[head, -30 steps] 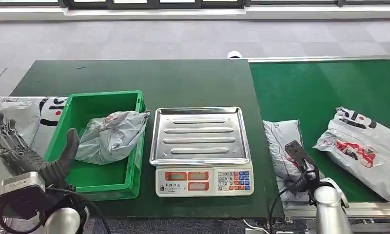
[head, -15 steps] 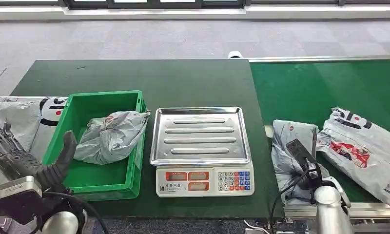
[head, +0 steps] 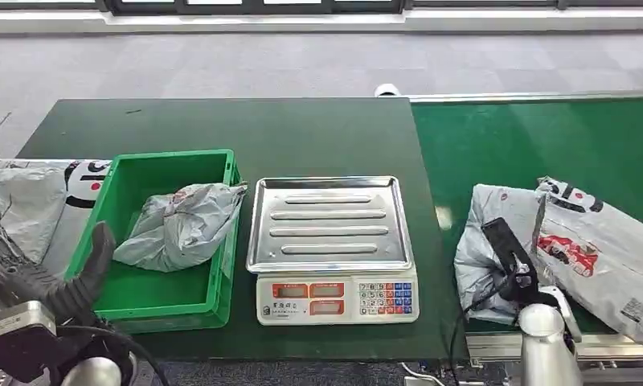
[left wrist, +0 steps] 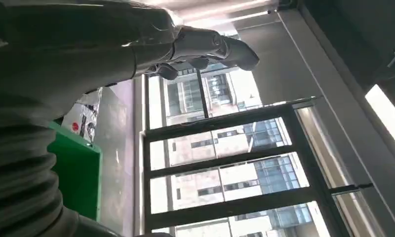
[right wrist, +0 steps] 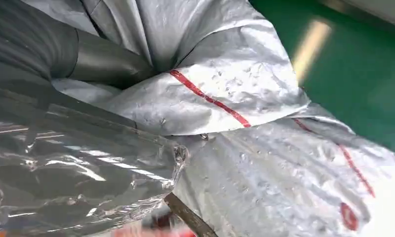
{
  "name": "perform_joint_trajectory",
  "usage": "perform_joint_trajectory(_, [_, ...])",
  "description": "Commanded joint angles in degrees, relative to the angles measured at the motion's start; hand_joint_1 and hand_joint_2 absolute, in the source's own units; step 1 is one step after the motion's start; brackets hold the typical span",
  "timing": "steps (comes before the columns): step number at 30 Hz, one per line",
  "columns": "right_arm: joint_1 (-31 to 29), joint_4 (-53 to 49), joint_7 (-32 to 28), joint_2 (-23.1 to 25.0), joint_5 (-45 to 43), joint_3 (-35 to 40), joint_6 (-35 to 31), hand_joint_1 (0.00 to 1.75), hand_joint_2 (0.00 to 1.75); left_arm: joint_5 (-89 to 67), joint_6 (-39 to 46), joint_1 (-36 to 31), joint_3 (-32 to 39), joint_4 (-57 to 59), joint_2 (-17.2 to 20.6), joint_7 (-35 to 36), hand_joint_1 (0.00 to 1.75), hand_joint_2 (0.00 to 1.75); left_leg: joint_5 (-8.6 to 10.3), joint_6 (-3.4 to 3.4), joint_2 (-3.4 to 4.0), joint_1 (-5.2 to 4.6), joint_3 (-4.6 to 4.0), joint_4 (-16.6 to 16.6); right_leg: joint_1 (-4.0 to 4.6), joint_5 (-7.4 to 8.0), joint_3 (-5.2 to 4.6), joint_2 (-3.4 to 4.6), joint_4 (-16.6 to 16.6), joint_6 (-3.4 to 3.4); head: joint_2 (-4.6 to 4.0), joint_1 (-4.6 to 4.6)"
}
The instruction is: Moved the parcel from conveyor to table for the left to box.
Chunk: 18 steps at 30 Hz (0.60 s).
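The grey parcel (head: 489, 241) lies on the green conveyor (head: 495, 145) at its near edge, close to the border with the table (head: 246, 129), and it touches a second printed bag (head: 599, 249) beside it. The right hand (head: 513, 265) presses into the parcel; in the right wrist view the thumb (right wrist: 106, 61) sinks into a fold of the film, so I judge the hand is holding it. The parcel looks soft, light and a little slippery (the film wrinkles everywhere), so a bunched fold near its middle seems the best place to hold. The left hand (head: 41, 273) waits at the near left corner of the table, fingers apart and holding nothing, beside the green box (head: 165, 161).
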Motion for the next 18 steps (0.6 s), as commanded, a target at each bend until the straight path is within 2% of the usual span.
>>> perform_joint_trajectory(1, [3.7,-26.0,-6.1,6.5,1.0,4.1,-16.9,1.75,1.75,0.3,0.6,2.9,3.1,-1.9,-1.4,-0.9,0.00,1.75,-0.06,-0.07,0.26,-0.02,0.00,0.0,-0.01,-0.03,-0.12,0.14,0.0,-0.05,0.00,0.00])
perform_joint_trajectory(4, [6.5,-32.3,-9.4,7.7,1.7,5.0,-22.8,1.75,1.75,0.1,0.5,2.2,2.5,-1.3,-1.6,-1.0,0.00,1.75,-0.02,-0.04,-0.06,-0.03,0.00,0.0,-0.01,-0.09,-0.08,-0.07,0.0,-0.02,0.02,0.00])
perform_joint_trajectory(5, [7.4,-34.1,-12.5,7.7,2.3,6.0,-27.1,1.75,1.75,0.0,0.5,2.0,2.3,-1.2,-1.8,-0.9,0.00,1.75,-0.03,-0.10,0.04,0.02,0.16,-0.2,0.04,-0.10,0.07,-0.09,-0.1,-0.05,0.00,0.00])
perform_joint_trajectory(6, [8.0,-35.8,-12.6,7.9,2.5,7.3,-27.6,1.75,1.75,-0.2,0.5,2.0,2.1,-1.2,-1.9,-0.9,0.00,1.75,-0.04,-0.09,0.04,0.01,0.13,-0.1,0.04,-0.11,0.03,-0.06,-0.1,-0.07,0.00,0.00])
perform_joint_trajectory(9, [6.9,-35.8,-11.3,7.9,6.9,10.3,-27.6,1.75,1.75,-0.4,0.7,2.1,1.8,-1.6,-1.8,-0.7,0.00,1.75,-0.04,-0.05,0.08,-0.01,0.01,0.0,0.00,-0.09,-0.09,0.03,0.0,-0.03,0.00,0.00])
perform_joint_trajectory(13, [6.4,-34.7,-11.3,7.1,7.3,11.3,-29.0,1.75,1.75,-0.2,0.9,2.7,1.3,-1.4,-1.2,-0.8,0.00,1.75,-0.02,-0.07,0.35,0.02,0.10,-0.2,0.04,0.01,0.02,0.21,-0.1,-0.05,0.00,0.00])
perform_joint_trajectory(14, [6.5,-34.8,-11.6,6.9,6.9,11.5,-29.5,1.75,1.75,-0.1,1.0,2.8,1.2,-1.2,-1.1,-0.9,0.00,1.75,-0.08,-0.02,0.25,0.01,-0.33,-0.1,0.02,-0.03,-0.01,0.16,0.0,-0.03,0.02,0.00])
perform_joint_trajectory(15, [6.6,-34.6,-11.9,6.7,6.5,11.8,-29.6,1.75,1.75,0.2,1.1,2.8,1.1,-1.0,-1.0,-1.1,0.00,1.75,-0.09,-0.04,0.34,0.03,-0.28,-0.1,0.05,0.00,0.05,0.20,-0.1,-0.04,0.00,0.00])
perform_joint_trajectory(17, [5.9,-33.2,-13.3,6.1,5.1,14.8,-26.3,1.75,1.75,0.6,1.1,2.4,0.8,-0.4,-1.0,-1.4,0.00,1.75,-0.07,-0.01,0.22,0.00,-0.30,-0.1,0.02,-0.07,0.04,0.05,-0.1,-0.04,0.00,0.00])
perform_joint_trajectory(18, [5.2,-31.8,-13.6,5.7,5.7,17.0,-24.2,1.75,1.75,0.8,0.8,1.9,0.5,0.1,-0.9,-1.5,0.00,1.75,-0.09,0.02,0.21,0.02,0.00,-0.1,0.03,-0.08,0.02,0.07,-0.1,-0.03,0.00,0.00])
